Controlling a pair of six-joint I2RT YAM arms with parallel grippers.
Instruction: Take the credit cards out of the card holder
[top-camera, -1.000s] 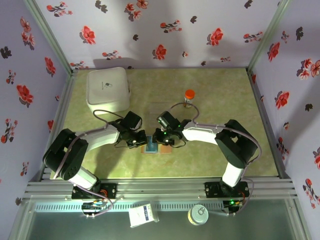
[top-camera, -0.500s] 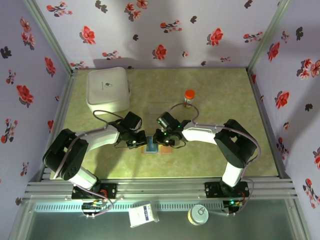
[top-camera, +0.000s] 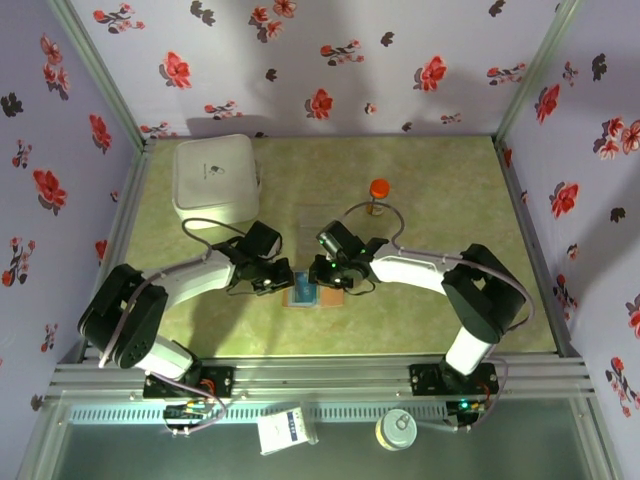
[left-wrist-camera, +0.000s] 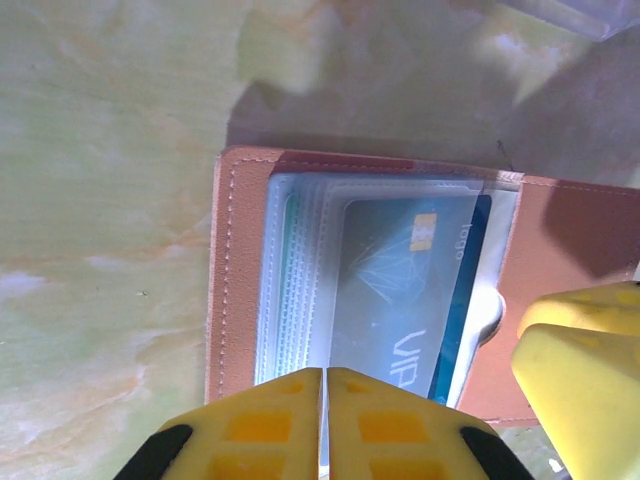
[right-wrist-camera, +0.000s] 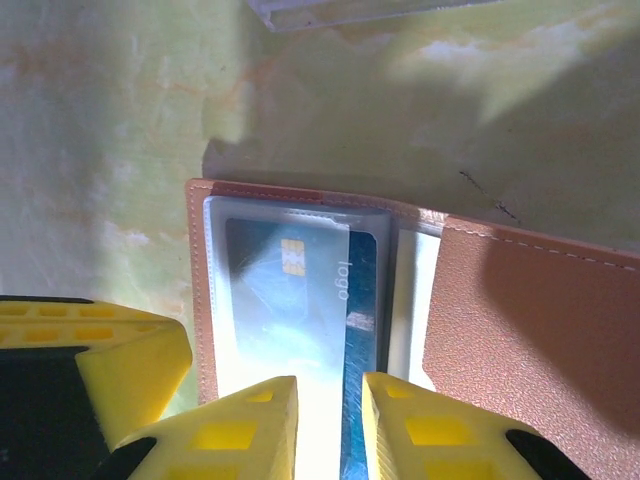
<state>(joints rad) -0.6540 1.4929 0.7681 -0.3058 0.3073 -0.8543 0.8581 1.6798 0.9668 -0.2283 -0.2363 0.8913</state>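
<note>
While left fingers meet, right fingers gape slightly over the card holder (brown, open).

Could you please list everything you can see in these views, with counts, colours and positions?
card holder: one, brown, open flat on the table between the pincers.
credit card: one clearly seen, blue, in the holder's clear sleeve; any others cannot be counted.
white box: one, white, far left of the table.
bottle: one, orange cap, far centre-right.
round container: one, pale, below the table's near edge.
table: one, pale green, marbled.
left pincer: one, yellow fingers, shut, over the sleeves.
right pincer: one, yellow fingers, narrow gap at the card's edge; grip unclear.
</note>
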